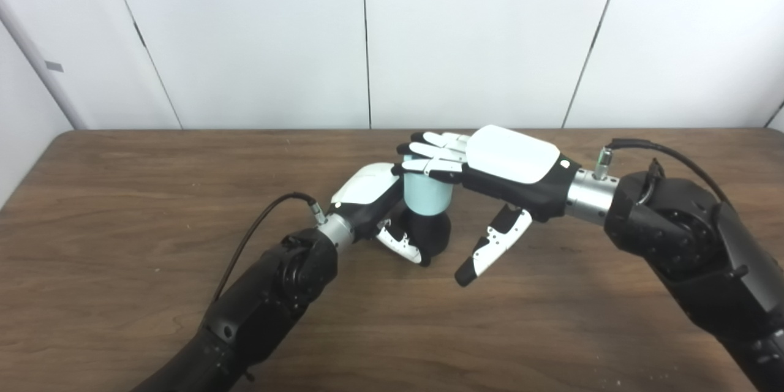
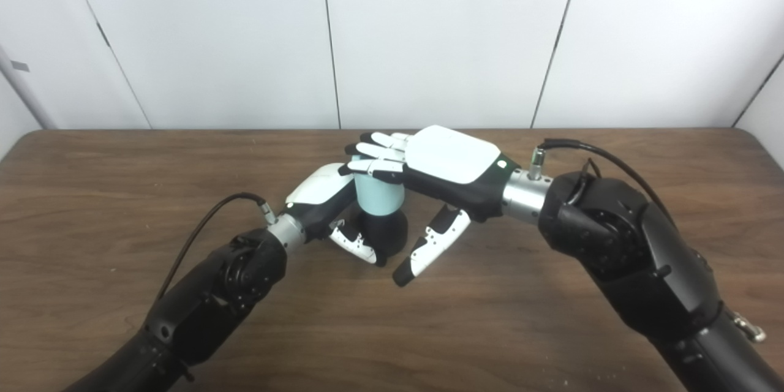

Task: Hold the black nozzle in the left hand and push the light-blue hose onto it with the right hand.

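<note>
L hand (image 1: 367, 196) grips black nozzle (image 1: 432, 233) w/ hose (image 1: 427, 193) on top; R hand (image 1: 502, 165) flat, fingers spread.

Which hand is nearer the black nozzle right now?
Left. The left hand wraps the black nozzle on the table; the right hand lies flat on top of the light-blue hose above it.

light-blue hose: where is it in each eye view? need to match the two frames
Left eye view: light-blue hose just right of centre, upright on the black nozzle, under the right hand.
Right eye view: same hose slightly left of centre.
Shared landmark: the wall seam above it.
</note>
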